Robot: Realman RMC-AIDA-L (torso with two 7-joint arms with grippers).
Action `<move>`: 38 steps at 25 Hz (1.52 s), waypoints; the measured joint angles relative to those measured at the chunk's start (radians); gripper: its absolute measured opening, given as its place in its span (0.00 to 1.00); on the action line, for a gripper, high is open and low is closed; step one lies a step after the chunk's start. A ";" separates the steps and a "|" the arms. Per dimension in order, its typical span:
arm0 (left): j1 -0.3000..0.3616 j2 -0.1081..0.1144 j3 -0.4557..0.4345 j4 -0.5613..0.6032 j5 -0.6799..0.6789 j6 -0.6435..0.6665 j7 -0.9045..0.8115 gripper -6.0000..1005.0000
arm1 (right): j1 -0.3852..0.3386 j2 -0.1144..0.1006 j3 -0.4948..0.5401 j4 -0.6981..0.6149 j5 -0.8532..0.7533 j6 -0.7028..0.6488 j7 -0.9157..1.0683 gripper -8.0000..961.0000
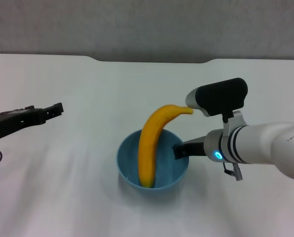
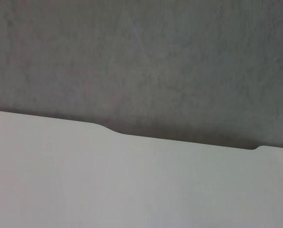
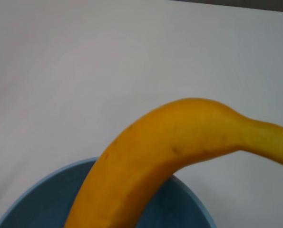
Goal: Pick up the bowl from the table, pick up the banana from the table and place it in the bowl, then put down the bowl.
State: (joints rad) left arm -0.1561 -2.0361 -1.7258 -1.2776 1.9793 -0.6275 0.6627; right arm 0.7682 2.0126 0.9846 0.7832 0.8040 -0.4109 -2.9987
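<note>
The light-blue bowl is low at the middle of the white table. The yellow-orange banana stands in it, lower end on the bowl's bottom, stem end leaning out over the far right rim. My right gripper is at the bowl's right rim, shut on it. The right wrist view shows the banana arching over the bowl from close by. My left gripper is at the far left, open and empty, well away from the bowl.
The table's far edge has a shallow dark notch in front of a grey wall. The left wrist view shows only the bare table and that wall.
</note>
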 joint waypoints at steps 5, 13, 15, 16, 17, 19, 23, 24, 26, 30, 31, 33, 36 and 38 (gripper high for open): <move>-0.001 0.000 0.000 0.000 -0.001 0.001 0.000 0.85 | 0.008 0.001 -0.001 -0.017 0.000 -0.001 0.001 0.11; -0.006 0.001 0.000 0.015 -0.002 0.002 0.000 0.85 | 0.000 0.001 -0.008 -0.014 -0.009 0.034 0.001 0.11; -0.005 0.001 0.000 0.021 -0.002 0.002 0.000 0.85 | -0.013 -0.001 -0.014 -0.001 -0.011 0.061 0.001 0.11; -0.004 0.001 0.000 0.023 -0.002 0.002 0.001 0.85 | -0.023 -0.001 -0.015 0.012 -0.016 0.069 0.001 0.11; -0.003 0.001 0.000 0.024 -0.002 0.004 0.002 0.85 | -0.032 -0.002 -0.014 0.025 -0.024 0.074 0.001 0.11; 0.002 0.001 -0.001 0.024 -0.002 0.008 0.003 0.85 | -0.059 -0.004 -0.006 0.063 -0.057 0.076 0.001 0.11; 0.004 0.001 -0.008 0.024 -0.002 0.011 0.003 0.85 | -0.119 -0.004 0.024 0.128 -0.130 0.077 0.001 0.30; 0.005 0.001 -0.009 0.024 -0.002 0.011 0.003 0.85 | -0.133 -0.004 0.032 0.142 -0.146 0.077 0.001 0.34; 0.009 0.001 -0.011 0.024 -0.002 0.011 0.003 0.85 | -0.161 -0.004 0.046 0.172 -0.174 0.077 0.001 0.42; 0.014 0.000 -0.019 0.025 -0.003 0.011 0.007 0.85 | -0.237 -0.005 0.084 0.250 -0.275 0.078 0.001 0.59; 0.015 0.000 -0.020 0.024 -0.003 0.011 0.010 0.85 | -0.259 -0.005 0.096 0.272 -0.308 0.081 0.001 0.64; 0.018 -0.001 -0.021 0.025 -0.003 0.012 0.014 0.85 | -0.294 -0.004 0.107 0.300 -0.341 0.098 0.001 0.73; 0.022 -0.001 -0.022 0.024 -0.004 0.012 0.019 0.85 | -0.345 -0.005 0.110 0.331 -0.386 0.160 0.001 0.83; 0.024 -0.001 -0.024 0.023 -0.008 0.013 0.033 0.85 | -0.379 -0.005 0.111 0.340 -0.423 0.220 0.001 0.84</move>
State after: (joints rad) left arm -0.1317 -2.0371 -1.7500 -1.2543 1.9713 -0.6148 0.6961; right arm 0.3893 2.0075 1.0958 1.1228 0.3813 -0.1906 -2.9974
